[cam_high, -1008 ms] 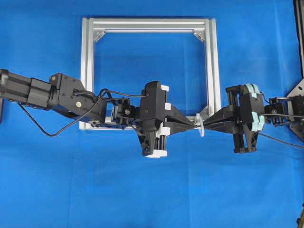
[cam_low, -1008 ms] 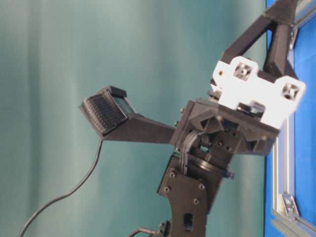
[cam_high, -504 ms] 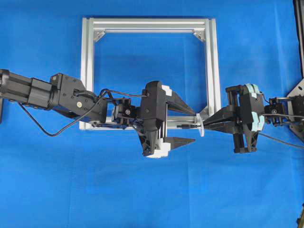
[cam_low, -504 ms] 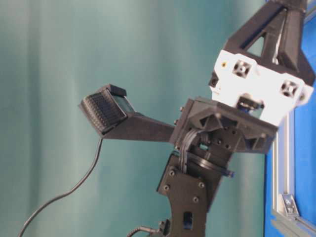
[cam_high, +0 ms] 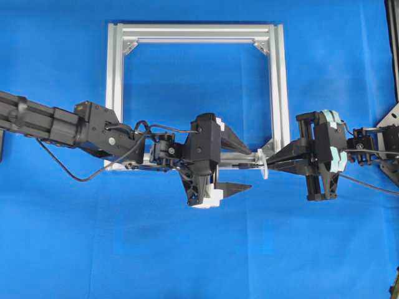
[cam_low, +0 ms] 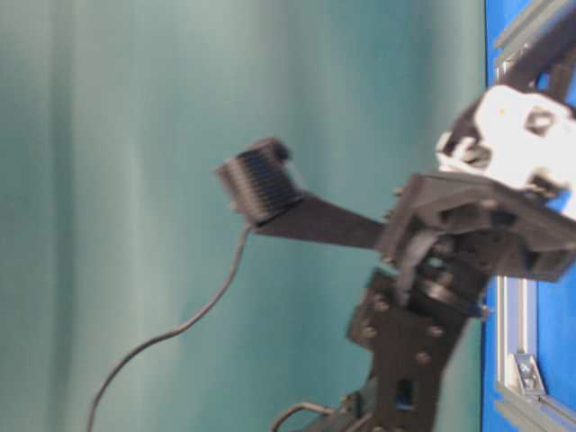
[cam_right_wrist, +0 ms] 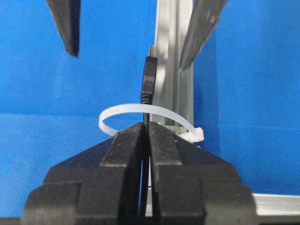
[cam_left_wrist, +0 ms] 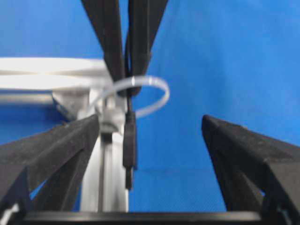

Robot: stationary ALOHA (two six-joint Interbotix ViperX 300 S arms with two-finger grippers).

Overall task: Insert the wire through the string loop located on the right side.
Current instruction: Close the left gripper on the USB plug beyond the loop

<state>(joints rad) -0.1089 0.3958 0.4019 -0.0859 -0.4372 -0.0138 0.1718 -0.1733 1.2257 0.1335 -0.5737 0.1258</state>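
The wire's plug tip pokes out past the whitish string loop, and the wire runs through that loop. My right gripper is shut on the wire just behind the loop. In the overhead view the loop sits at the frame's lower right corner, with the right gripper to its right. To its left is the plug. My left gripper is open, its fingers apart on either side of the plug without touching it.
The square silver aluminium frame lies on the blue cloth, its bar running just beside the plug. A black cable hangs under the left arm. A dark bracket stands at the right edge.
My left gripper went from shut on the plug to wide open, letting it go, and the left arm shifted slightly. The right gripper and the wire have stayed put.
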